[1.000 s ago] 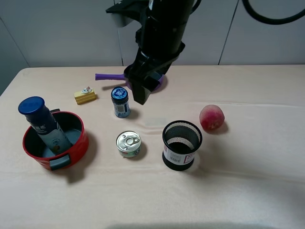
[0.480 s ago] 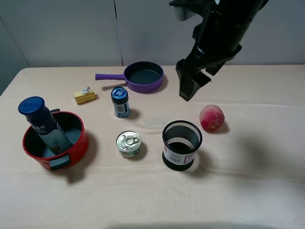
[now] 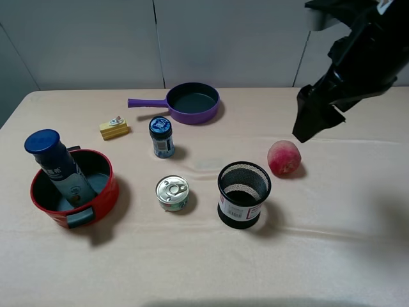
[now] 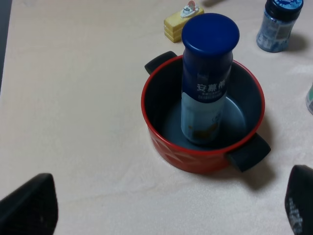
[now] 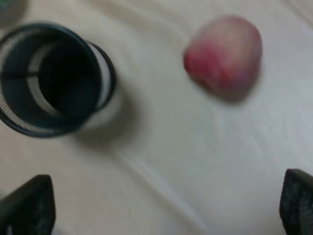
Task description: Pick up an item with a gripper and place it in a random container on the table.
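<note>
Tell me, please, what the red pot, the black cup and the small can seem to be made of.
Red pot: probably enamelled or coated metal, glossy red outside, matte dark grey inside; its handles look like black plastic.
Black cup: likely wire mesh, since light shows through its wall.
Small can: shiny metal, with a pull-ring lid.

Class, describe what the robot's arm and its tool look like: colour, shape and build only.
The arm is big, black and blocky, with a pale grey part near its top. Its tool is black too, narrowing to a wedge. In the wrist views, only dark, rounded fingertips show at the corners.
</note>
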`<state>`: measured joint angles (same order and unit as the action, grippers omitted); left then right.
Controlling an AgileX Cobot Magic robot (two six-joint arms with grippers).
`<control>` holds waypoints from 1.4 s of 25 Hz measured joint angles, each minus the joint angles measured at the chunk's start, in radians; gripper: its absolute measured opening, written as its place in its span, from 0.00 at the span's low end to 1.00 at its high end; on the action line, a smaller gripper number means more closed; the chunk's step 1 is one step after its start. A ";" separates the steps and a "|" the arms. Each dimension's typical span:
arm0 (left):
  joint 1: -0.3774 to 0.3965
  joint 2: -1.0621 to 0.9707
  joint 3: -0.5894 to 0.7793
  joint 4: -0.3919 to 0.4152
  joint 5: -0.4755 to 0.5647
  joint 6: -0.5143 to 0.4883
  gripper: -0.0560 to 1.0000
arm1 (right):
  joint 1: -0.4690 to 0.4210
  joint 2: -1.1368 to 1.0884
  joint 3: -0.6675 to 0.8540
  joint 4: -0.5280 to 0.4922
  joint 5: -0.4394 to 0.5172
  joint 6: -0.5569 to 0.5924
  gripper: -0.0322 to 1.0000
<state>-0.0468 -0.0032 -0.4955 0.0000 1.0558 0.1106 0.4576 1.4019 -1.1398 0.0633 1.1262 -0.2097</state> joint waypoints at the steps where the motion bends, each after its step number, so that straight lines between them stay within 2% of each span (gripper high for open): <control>1: 0.000 0.000 0.000 0.000 0.000 0.000 0.93 | -0.018 -0.018 0.020 0.000 0.000 0.000 0.70; 23: 0.000 0.000 0.000 0.000 0.000 0.000 0.93 | -0.355 -0.432 0.354 0.040 -0.040 0.038 0.70; 26: 0.000 0.000 0.000 0.000 0.000 0.000 0.93 | -0.379 -0.483 0.384 0.052 -0.042 0.040 0.70; 35: 0.000 0.000 0.000 0.000 0.000 0.000 0.93 | -0.380 -0.661 0.471 0.070 -0.078 0.053 0.70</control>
<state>-0.0468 -0.0032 -0.4955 0.0000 1.0558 0.1106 0.0773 0.7411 -0.6689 0.1337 1.0480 -0.1564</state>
